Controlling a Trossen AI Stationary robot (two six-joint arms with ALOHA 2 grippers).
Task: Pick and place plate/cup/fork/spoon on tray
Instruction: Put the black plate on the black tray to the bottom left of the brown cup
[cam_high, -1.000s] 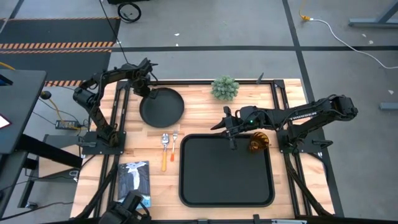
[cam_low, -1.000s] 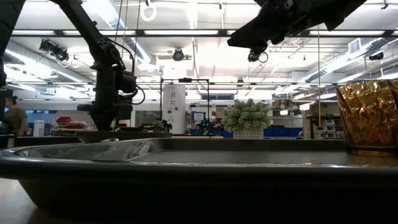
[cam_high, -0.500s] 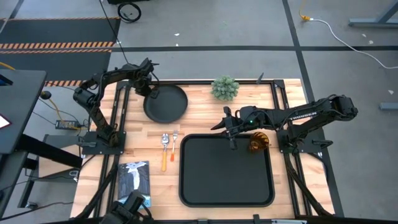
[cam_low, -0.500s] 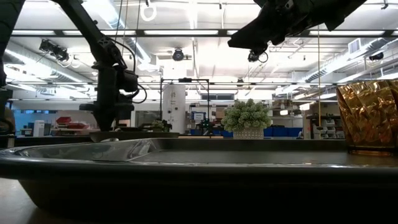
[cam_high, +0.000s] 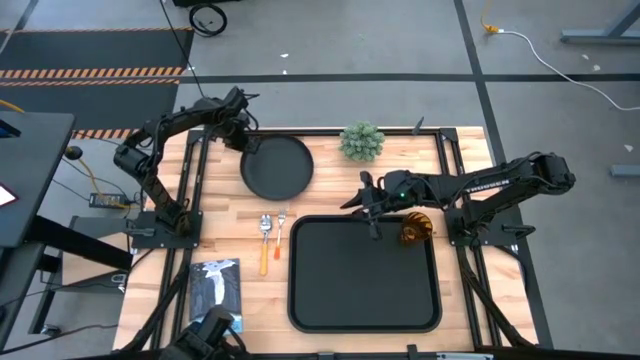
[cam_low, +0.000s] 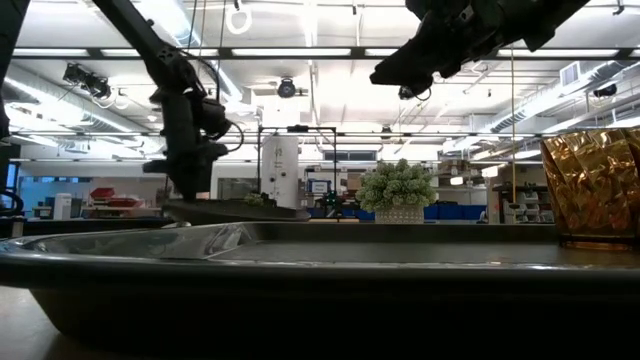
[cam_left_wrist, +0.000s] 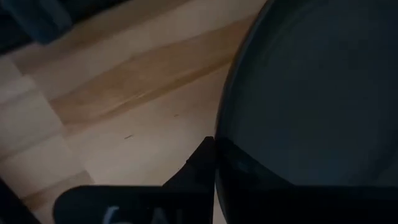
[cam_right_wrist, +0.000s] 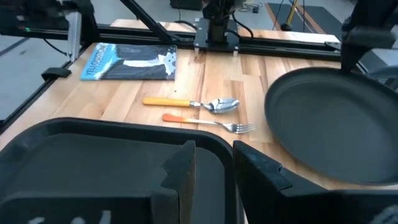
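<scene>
The round black plate (cam_high: 278, 167) is at the table's far side, left of centre, and shows in the low view (cam_low: 240, 211) and the left wrist view (cam_left_wrist: 311, 87). My left gripper (cam_high: 246, 141) is shut on its far-left rim. The amber cup (cam_high: 417, 228) stands in the far right corner of the black tray (cam_high: 300, 300). The spoon (cam_high: 265, 230) and the fork (cam_high: 281, 224) lie side by side on the table just left of the tray, also in the right wrist view (cam_right_wrist: 217, 104) (cam_right_wrist: 239, 127). My right gripper (cam_high: 373, 218) is open and empty above the tray's far edge. My left gripper holds the plate by its rim (cam_high: 250, 150) on the far-left side, pinched between its two fingers. The fingers come from above, pointing down; one finger (cam_left_wrist: 198, 167) shows at the outside of the rim (cam_left_wrist: 222, 155). The plate sits nearly level, just above the table in the low view.
A small potted plant (cam_high: 362, 142) stands at the table's far edge, right of the plate. A blue and white booklet (cam_high: 217, 285) lies at the near left. Metal frame rails (cam_high: 195, 180) run along both sides of the table.
My left gripper has gone toward the table's right edge and a little up, carrying the plate. The plate now stands farther right, nearer the plant, and slightly higher than before.
</scene>
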